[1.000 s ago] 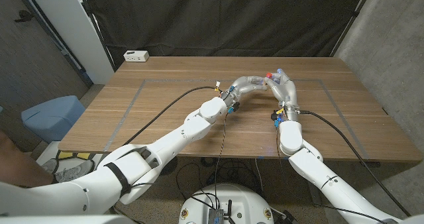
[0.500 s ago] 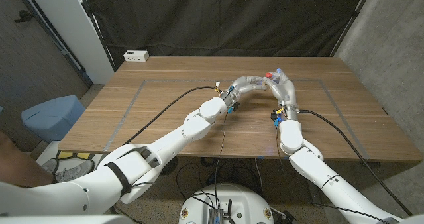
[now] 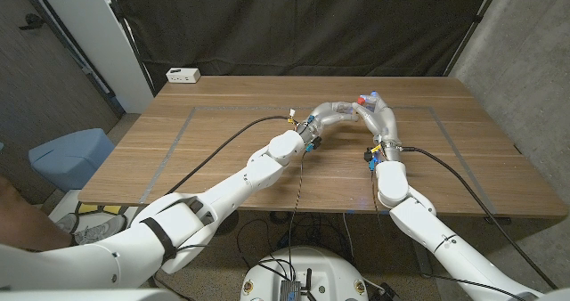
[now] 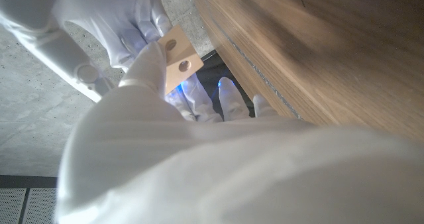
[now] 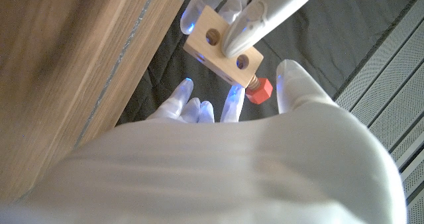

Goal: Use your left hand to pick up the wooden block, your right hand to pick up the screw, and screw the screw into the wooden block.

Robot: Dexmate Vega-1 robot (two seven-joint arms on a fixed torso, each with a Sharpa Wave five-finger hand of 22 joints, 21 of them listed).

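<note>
Wooden block (image 5: 222, 49) sits gripped in my left hand (image 5: 255, 12) above the table (image 3: 223, 150); my right hand (image 5: 225, 128) is open around the red screw (image 5: 258, 89) at its end.

Wooden table (image 3: 223, 145) with grey tape lines (image 3: 178, 134) marking a rectangle. Black curtain (image 3: 294, 25) behind at 12 o'clock. White power strip (image 3: 183, 75) on the table's corner at 10 o'clock. Blue bin (image 3: 69, 154) on the floor at 9. Grey concrete wall (image 3: 521, 61) at 2–3.
</note>
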